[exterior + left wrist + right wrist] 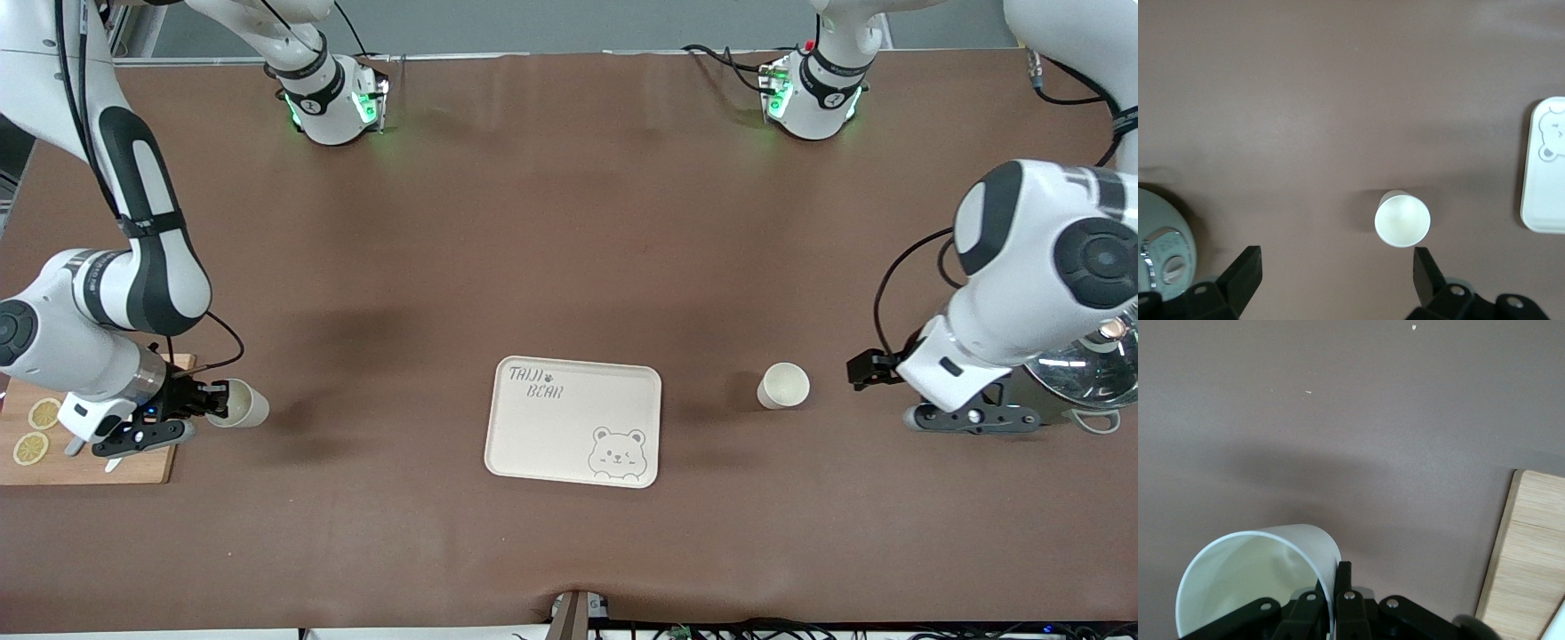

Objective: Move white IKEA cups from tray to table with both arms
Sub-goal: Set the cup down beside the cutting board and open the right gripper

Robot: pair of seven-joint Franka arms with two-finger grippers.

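Observation:
One white cup (783, 386) stands upright on the brown table, beside the bear tray (551, 427) toward the left arm's end. My left gripper (867, 369) is open and empty, high above the table, off to the side of this cup. In the left wrist view the cup (1402, 219) shows well below my open left gripper (1335, 270). My right gripper (213, 404) is shut on the rim wall of the second white cup (238, 403), toward the right arm's end. In the right wrist view my right gripper (1333, 587) pinches that cup's wall (1251, 580).
A wooden board (89, 453) with lemon slices lies under the right arm's wrist; its edge shows in the right wrist view (1531, 553). A cooker with a glass lid (1089, 369) sits under the left arm, and shows in the left wrist view (1161, 240). The tray's edge also shows there (1546, 167).

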